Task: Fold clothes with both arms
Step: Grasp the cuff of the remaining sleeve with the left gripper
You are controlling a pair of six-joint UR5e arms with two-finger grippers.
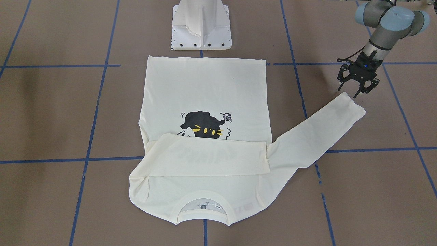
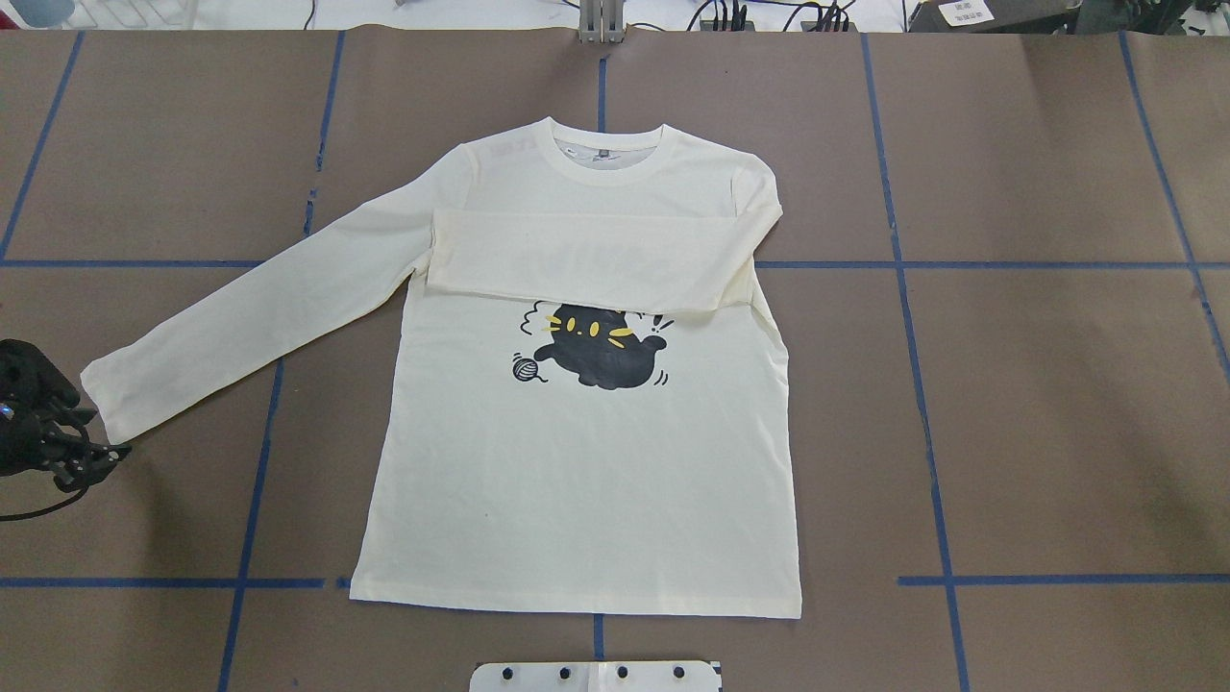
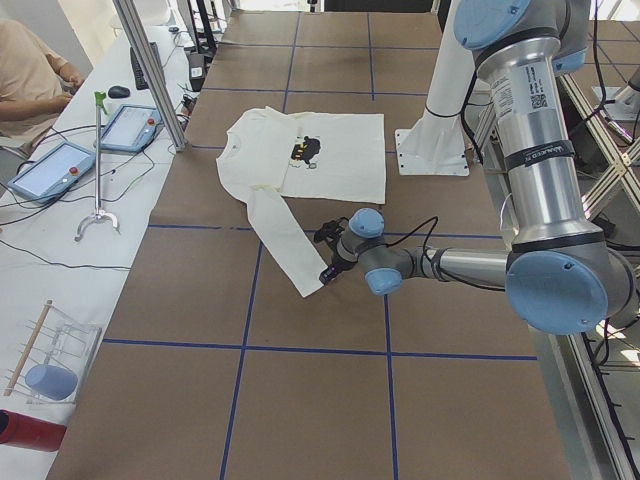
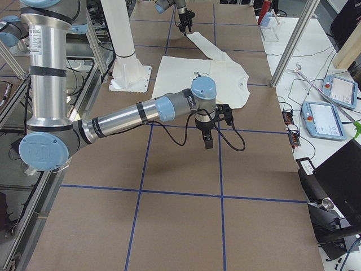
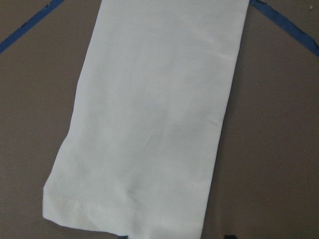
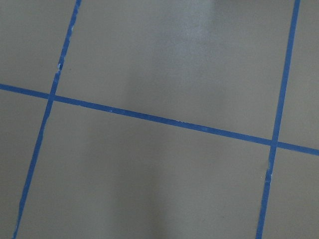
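The cream shirt [image 2: 577,461] lies flat, print side up, with the black cat print [image 2: 596,356] showing. One sleeve [image 2: 586,264] is folded across the chest and covers the lettering. The other sleeve [image 2: 250,317] stretches out sideways, and its cuff [image 5: 124,214] fills the left wrist view. My left gripper [image 1: 349,92] is open and empty, just above and beside that cuff [image 1: 351,106]. My right gripper [image 4: 207,142] shows only in the exterior right view, over bare table away from the shirt. It is open.
The white pedestal base [image 1: 202,27] stands just behind the shirt's hem. Blue tape lines [image 6: 164,122] cross the brown table. A side bench with tablets [image 3: 60,165], a metal post [image 3: 150,70] and a seated operator [image 3: 30,70] runs along the far edge.
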